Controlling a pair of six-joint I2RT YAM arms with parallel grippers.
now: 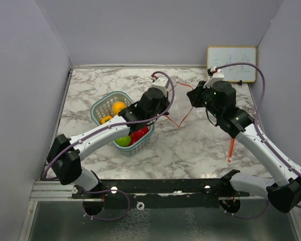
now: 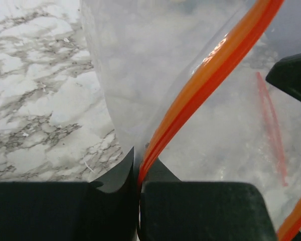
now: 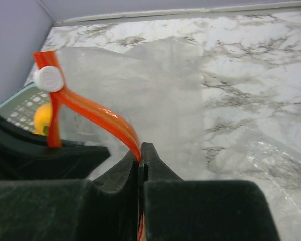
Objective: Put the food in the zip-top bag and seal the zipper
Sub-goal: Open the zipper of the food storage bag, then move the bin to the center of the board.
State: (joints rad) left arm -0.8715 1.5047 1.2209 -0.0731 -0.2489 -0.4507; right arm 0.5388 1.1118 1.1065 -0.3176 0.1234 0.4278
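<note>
left gripper (image 2: 138, 173) pinched tight on the zipper (image 2: 210, 75), right gripper (image 3: 140, 155) clamped on it too, zip-top bag (image 3: 155, 85) strung between them over the marble table (image 1: 190, 150), food (image 1: 118, 107) sitting in the teal basket (image 1: 96, 108) beside the left arm

1 teal basket (image 1: 96, 105). Fruits (image 1: 119, 107) showing in it: 2 orange-yellow, 1 green (image 1: 123, 141), 1 red (image 1: 140, 133); an arm hides the rest. 2 zip-top bags (image 3: 155, 85), 2 zippers (image 3: 100, 113), 1 white slider (image 3: 48, 79), 1 whiteboard (image 1: 231, 64), 2 arms (image 1: 100, 133) (image 1: 256, 135).
</note>
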